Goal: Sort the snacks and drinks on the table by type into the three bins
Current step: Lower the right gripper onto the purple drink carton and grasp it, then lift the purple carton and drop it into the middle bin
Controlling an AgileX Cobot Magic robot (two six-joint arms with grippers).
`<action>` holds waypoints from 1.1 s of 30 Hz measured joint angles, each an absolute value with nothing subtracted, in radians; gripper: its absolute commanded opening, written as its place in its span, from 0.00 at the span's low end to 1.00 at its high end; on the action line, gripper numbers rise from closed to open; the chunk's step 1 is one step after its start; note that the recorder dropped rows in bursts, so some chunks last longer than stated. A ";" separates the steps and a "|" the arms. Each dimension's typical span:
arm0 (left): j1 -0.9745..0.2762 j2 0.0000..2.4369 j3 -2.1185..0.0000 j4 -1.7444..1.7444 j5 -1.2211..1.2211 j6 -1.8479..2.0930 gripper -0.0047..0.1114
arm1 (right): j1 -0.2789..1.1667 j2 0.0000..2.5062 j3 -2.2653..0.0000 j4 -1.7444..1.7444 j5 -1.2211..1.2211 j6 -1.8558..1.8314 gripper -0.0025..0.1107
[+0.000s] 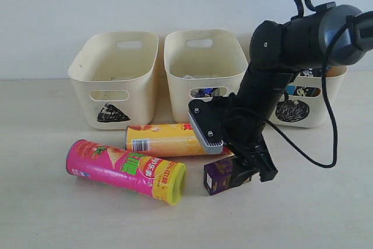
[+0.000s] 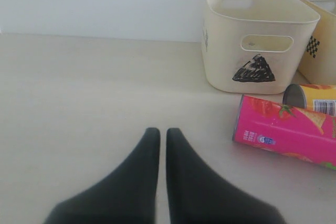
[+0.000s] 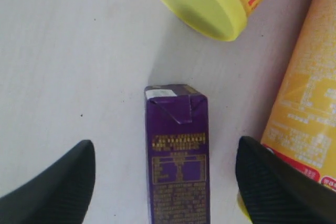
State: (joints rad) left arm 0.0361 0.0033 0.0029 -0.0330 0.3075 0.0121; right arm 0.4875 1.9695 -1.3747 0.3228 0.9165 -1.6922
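right claw (image 3: 164,153): spread, one finger on each side of dark purple carton (image 3: 178,145), no contact seen | left claw (image 2: 160,135): pressed together, holding nothing, over table (image 2: 79,103) | dark purple carton: on table, between lid end of pink tube (image 1: 125,170) and yellow tube (image 1: 163,139)

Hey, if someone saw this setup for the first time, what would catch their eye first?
The black right gripper stands out most, open and straddling the dark purple drink carton right of centre in the exterior view. Just left of it, the bright, yellow-lidded pink chip tube and the yellow chip tube lie on their sides, in front of the cream triangle-marked bin.
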 measured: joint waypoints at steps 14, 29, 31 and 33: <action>0.036 0.003 0.003 -0.033 0.308 0.012 0.07 | 0.488 2.037 -1.375 0.302 0.862 -1.696 0.49; 0.036 0.003 0.003 -0.033 0.308 0.012 0.07 | 0.488 2.037 -1.375 0.259 0.849 -1.698 0.02; 0.036 0.003 0.003 -0.033 0.308 0.012 0.07 | 0.488 2.037 -1.375 0.259 0.859 -1.698 0.02; 0.036 0.003 0.003 -0.033 0.308 0.012 0.07 | 0.488 2.030 -1.375 0.255 0.885 -1.693 0.02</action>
